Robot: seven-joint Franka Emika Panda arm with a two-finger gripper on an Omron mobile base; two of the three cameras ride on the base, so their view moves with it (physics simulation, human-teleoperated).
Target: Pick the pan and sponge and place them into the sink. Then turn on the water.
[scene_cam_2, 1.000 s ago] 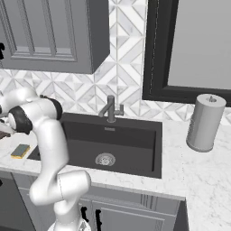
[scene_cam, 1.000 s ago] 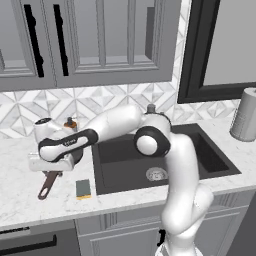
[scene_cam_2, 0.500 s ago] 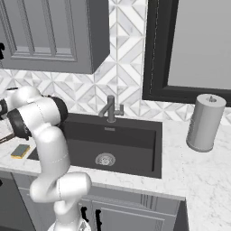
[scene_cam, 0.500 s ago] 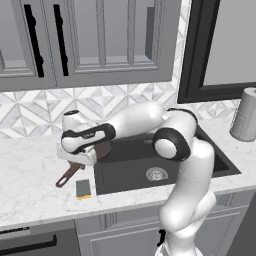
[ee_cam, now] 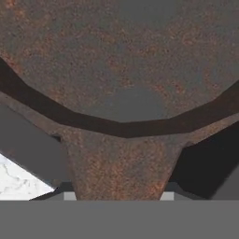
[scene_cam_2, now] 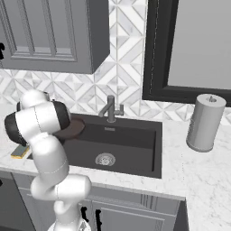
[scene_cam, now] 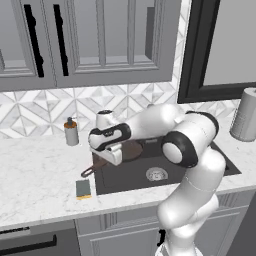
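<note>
The dark brown pan (scene_cam: 132,149) hangs over the left end of the sink (scene_cam: 131,179), its long handle (scene_cam: 93,170) pointing to the front left over the counter. My gripper (scene_cam: 114,155) is shut on the handle near the pan's bowl. In the hand view the rusty-brown pan (ee_cam: 121,56) is very close, its handle (ee_cam: 122,163) running down between my fingers. From the right the pan (scene_cam_2: 72,129) shows beside my arm at the sink's (scene_cam_2: 133,142) left rim. The small sponge (scene_cam: 83,189) lies on the counter in front of the sink's left corner, and from the right the sponge (scene_cam_2: 20,151) peeks out past my arm.
A grey faucet (scene_cam_2: 110,108) stands behind the basin, above the round drain (scene_cam_2: 104,159). A soap dispenser (scene_cam: 71,132) stands at the back of the left counter. On the right counter stands a paper towel roll (scene_cam_2: 205,122). Wall cabinets hang overhead.
My arm has swung right, carrying the pan from above the left counter to over the sink's left end. The sponge has stayed where it was.
</note>
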